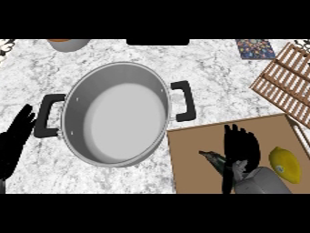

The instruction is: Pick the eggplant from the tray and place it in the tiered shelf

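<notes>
A dark eggplant point(216, 159) lies on the brown tray point(191, 157) at the lower right, mostly hidden under my right hand point(241, 144). That hand lies over it with its fingers straight, pointing away from me. The wooden slatted tiered shelf point(298, 86) stands at the right edge, beyond the tray's far corner. At the left edge my left hand point(13, 136) rests open, fingers up, beside the pot's left handle.
A large steel pot point(113, 113) with black handles fills the counter's middle, touching the tray's left side. A yellow lemon point(286, 164) lies on the tray right of my hand. An orange-rimmed bowl point(68, 43) and a patterned tile point(255, 48) sit at the back.
</notes>
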